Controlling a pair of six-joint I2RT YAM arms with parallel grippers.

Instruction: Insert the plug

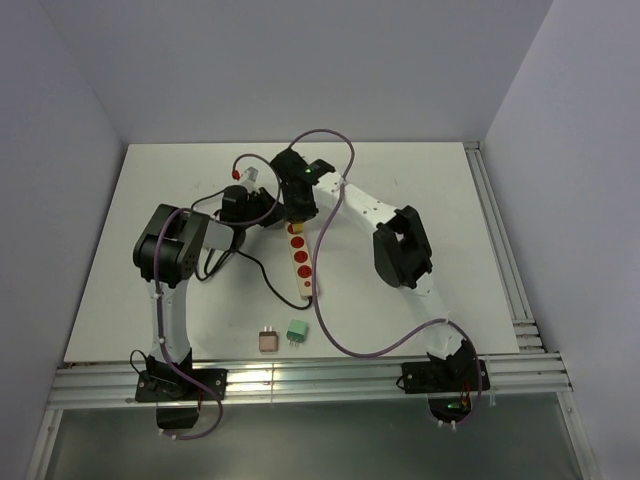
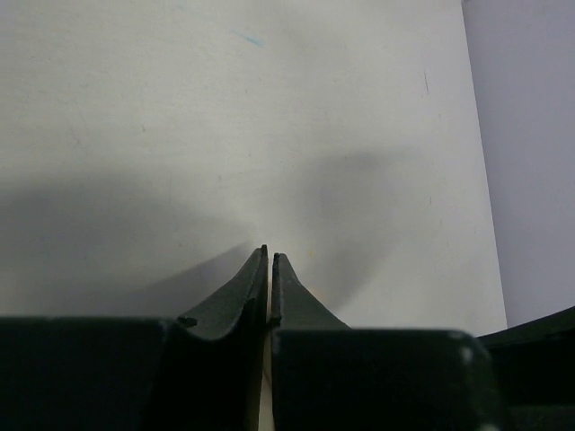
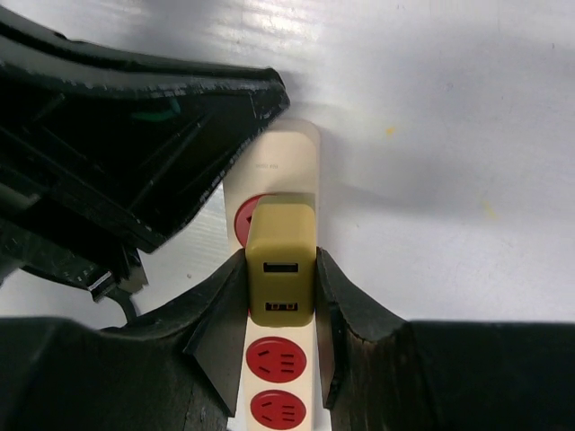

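Tan plastic marks the plug [image 3: 281, 260], a small block with two USB ports on its upper face, which is clamped between the two fingers of the right tool [image 3: 279, 257]. The fingers [image 3: 225, 305] are pressed against the plug's left and right sides, closed as far as its width allows. The plug is held upright on the cream power strip [image 3: 286, 157], set over one of the red sockets near the strip's far end. A rim of that socket is seen at the plug's left edge, but how deep the prongs sit cannot be told. Two more red sockets [image 3: 276, 359] are seen below the plug, between the fingers.

The left tool [image 2: 269, 259] is brought together, with only a thin slit left between its fingertips, and nothing is held in it. Only the bare white bench [image 2: 269, 108] is seen ahead of it in its own wrist view. From above, the left tool [image 1: 250, 203] is found just beside the right tool [image 1: 297, 200], at the strip's far end. Whether the strip is touched by it cannot be told.

A pink adapter [image 1: 267, 340] and a green adapter [image 1: 297, 330] are laid side by side near the bench's near edge, well apart from both tools.
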